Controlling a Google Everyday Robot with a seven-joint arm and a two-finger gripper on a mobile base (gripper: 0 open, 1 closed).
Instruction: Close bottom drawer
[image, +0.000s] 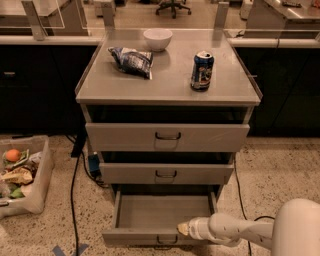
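Note:
The bottom drawer (162, 212) of the grey metal cabinet stands pulled out, its plain grey tray empty. Its low front panel (140, 236) carries a small dark wire handle (166, 241) at the frame's lower edge. My gripper (183, 229) comes in from the lower right on a white arm (235, 231). Its tip rests at the top edge of the front panel, just right of the handle. The middle drawer (166, 173) and the taller top drawer (167, 136) are above it, both slightly out.
On the cabinet top (100, 90) are a white bowl (157, 39), a crumpled chip bag (131, 60) and a blue soda can (202, 70). A clear bin (20, 175) of food scraps sits on the floor at left. Black cables (74, 200) run beside the cabinet.

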